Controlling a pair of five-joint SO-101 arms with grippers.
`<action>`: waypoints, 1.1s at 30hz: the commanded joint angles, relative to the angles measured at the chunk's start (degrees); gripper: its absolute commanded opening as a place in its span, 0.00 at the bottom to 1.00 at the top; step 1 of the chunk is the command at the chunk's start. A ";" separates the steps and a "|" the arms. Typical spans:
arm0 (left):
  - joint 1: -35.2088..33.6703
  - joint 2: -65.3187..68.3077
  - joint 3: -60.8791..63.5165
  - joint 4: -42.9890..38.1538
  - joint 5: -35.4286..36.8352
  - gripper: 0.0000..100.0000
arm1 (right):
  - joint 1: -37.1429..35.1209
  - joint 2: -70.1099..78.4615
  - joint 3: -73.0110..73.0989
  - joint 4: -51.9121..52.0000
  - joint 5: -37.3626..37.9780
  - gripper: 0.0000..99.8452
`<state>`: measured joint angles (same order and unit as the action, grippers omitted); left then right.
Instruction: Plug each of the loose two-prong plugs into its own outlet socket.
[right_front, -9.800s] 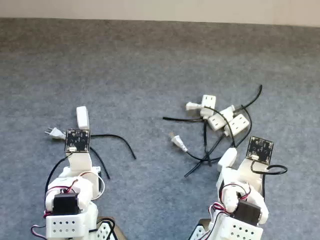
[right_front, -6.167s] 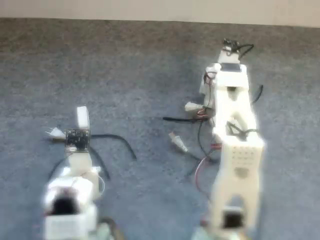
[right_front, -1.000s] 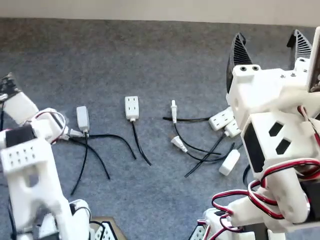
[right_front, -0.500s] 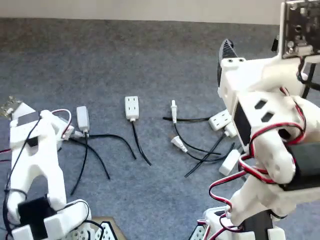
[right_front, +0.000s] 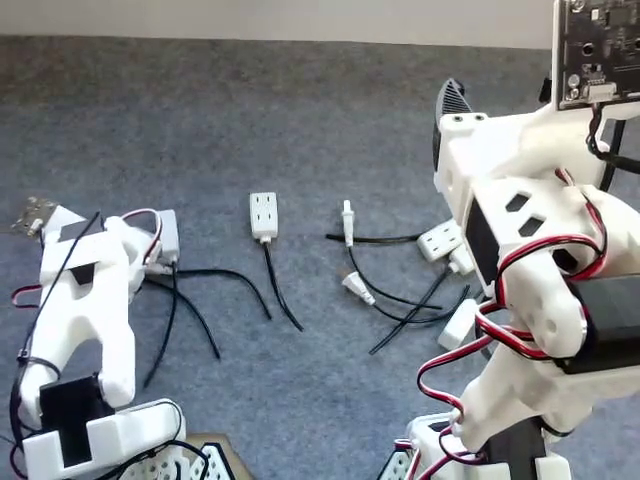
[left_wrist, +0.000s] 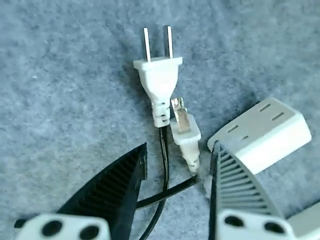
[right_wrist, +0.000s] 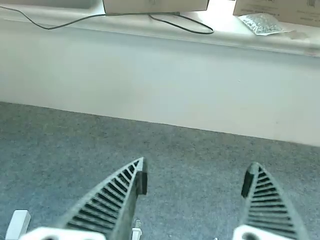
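Two-prong plugs (left_wrist: 157, 80) lie just beside the white outlet socket (left_wrist: 265, 132); your left pincer (left_wrist: 179, 149) hangs apart beside it, your right pincer (right_wrist: 196, 167) apart too, well away from it.

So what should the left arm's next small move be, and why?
Probably lower the left gripper and close on the small plug: its jaws stand open on either side of the plug's cord end, and the outlet socket lies just beside it, slots unoccupied.

Grey carpet (right_front: 200, 120) covers the work surface. White wall (right_wrist: 150, 80) behind it. Ledge (right_wrist: 225, 36) on top carries black cable (right_wrist: 202, 33), clear bag (right_wrist: 262, 21), box (right_wrist: 155, 5).
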<state>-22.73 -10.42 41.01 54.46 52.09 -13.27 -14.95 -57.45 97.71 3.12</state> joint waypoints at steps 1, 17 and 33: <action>1.27 -0.84 -2.24 -0.62 0.26 0.22 | 0.22 -0.66 -0.04 -1.27 0.70 0.30; 1.54 -0.13 8.04 -15.56 0.26 0.22 | 0.22 -0.66 0.04 -1.27 0.70 0.30; 3.65 -0.66 7.43 -17.14 -7.47 0.01 | 0.22 -1.19 -0.48 -0.92 0.70 0.30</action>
<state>-20.35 -10.24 49.27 38.90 46.20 -13.27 -14.95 -57.45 97.71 3.12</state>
